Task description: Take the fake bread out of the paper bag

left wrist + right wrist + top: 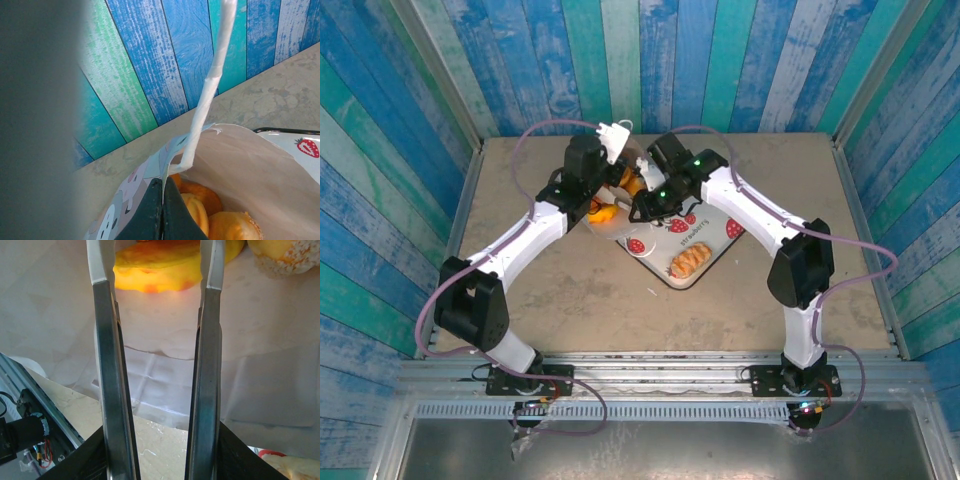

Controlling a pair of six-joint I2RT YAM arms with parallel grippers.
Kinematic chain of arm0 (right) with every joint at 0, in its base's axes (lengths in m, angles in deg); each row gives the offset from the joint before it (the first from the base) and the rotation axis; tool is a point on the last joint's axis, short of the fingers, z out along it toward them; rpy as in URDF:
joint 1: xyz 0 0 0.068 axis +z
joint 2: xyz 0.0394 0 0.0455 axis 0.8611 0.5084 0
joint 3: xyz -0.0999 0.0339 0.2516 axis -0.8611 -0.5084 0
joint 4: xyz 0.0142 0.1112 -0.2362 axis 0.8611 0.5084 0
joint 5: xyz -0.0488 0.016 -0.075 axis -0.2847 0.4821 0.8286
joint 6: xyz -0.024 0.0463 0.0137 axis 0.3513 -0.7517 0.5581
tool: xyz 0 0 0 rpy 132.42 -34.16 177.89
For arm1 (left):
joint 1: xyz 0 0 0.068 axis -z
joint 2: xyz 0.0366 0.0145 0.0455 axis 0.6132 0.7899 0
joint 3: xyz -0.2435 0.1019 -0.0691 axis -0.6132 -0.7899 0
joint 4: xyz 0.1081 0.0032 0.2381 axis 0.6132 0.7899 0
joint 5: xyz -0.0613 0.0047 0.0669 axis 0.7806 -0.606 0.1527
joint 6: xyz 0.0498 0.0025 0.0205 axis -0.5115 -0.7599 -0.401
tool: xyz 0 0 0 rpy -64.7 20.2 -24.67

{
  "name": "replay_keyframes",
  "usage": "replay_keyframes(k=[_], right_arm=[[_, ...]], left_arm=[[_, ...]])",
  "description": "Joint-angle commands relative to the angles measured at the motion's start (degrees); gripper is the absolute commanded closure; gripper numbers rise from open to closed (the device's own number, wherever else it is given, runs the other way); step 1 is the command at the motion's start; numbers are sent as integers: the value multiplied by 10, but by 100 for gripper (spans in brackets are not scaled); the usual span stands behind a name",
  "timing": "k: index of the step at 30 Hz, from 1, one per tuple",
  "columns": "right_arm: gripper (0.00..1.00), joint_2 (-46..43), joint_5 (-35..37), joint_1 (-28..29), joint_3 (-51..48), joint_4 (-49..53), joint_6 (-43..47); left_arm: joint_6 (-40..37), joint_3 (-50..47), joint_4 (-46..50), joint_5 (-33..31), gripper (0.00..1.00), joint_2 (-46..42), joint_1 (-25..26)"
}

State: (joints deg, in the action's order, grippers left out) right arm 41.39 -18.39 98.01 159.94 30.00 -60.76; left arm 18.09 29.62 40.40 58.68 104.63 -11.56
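Note:
The white paper bag (617,228) lies tilted at mid-table, its loop handle (212,82) standing up. My left gripper (165,192) is shut on the bag's rim and holds the mouth up. Several glossy orange pieces of fake bread (202,197) lie inside the bag. My right gripper (157,255) reaches into the bag (260,340), open, its white fingertips (100,262) on either side of a yellow-orange piece of bread (160,270) without visibly pinching it. Another crusty piece (285,255) lies to its right. In the top view both grippers, left (600,200) and right (640,203), meet at the bag's mouth.
A strawberry-print white tray (715,232) sits right of the bag, with a braided roll (686,263) on its near corner. The tray's rim (300,137) shows just beyond the bag. Blue-green plank walls (650,60) close in the table at the back and sides.

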Motion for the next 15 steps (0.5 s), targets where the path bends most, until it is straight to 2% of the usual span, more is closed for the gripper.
replay_keyframes(k=[1, 15], right_arm=[[55, 12, -15, 4, 20, 5, 10], [55, 37, -31, 15, 36, 5, 16]], left_arm=[[-3, 27, -27, 4, 100, -5, 2], [-3, 31, -27, 13, 100, -2, 2]])
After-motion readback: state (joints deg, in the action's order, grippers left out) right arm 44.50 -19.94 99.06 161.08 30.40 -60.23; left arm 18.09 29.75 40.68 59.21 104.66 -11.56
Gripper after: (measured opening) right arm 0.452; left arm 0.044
